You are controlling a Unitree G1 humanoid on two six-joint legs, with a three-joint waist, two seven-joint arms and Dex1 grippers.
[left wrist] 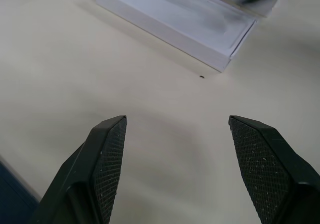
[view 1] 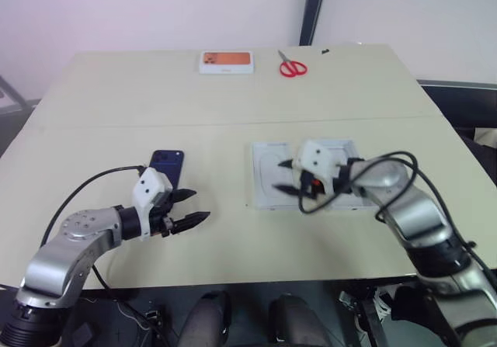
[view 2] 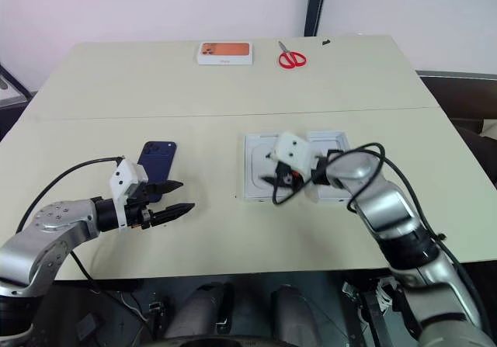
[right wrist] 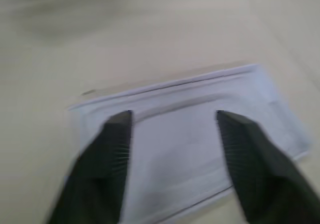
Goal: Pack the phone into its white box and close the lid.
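I see the dark navy-blue slab phone [view 2: 158, 157] lying flat on the pale desk [view 1: 233, 91], just beyond my left tool [view 1: 189, 207], whose jaws stand wide and empty. My right tool [view 2: 273, 180] hangs spread and empty over the shallow white tray pieces [view 1: 268, 176].

Risk, as I judge it: I could mistake a tray with a rounded recess for the true box; the phone may then sit proud.

My right wrist view shows that recess close up; the head views add the phone, red scissors [view 1: 292, 67] and an orange-printed box [view 1: 227, 61].

One phone [view 2: 157, 159], one pair of scissors [view 2: 292, 57], one orange-printed box [view 2: 224, 53], and seemingly two white box parts [view 2: 260, 168].
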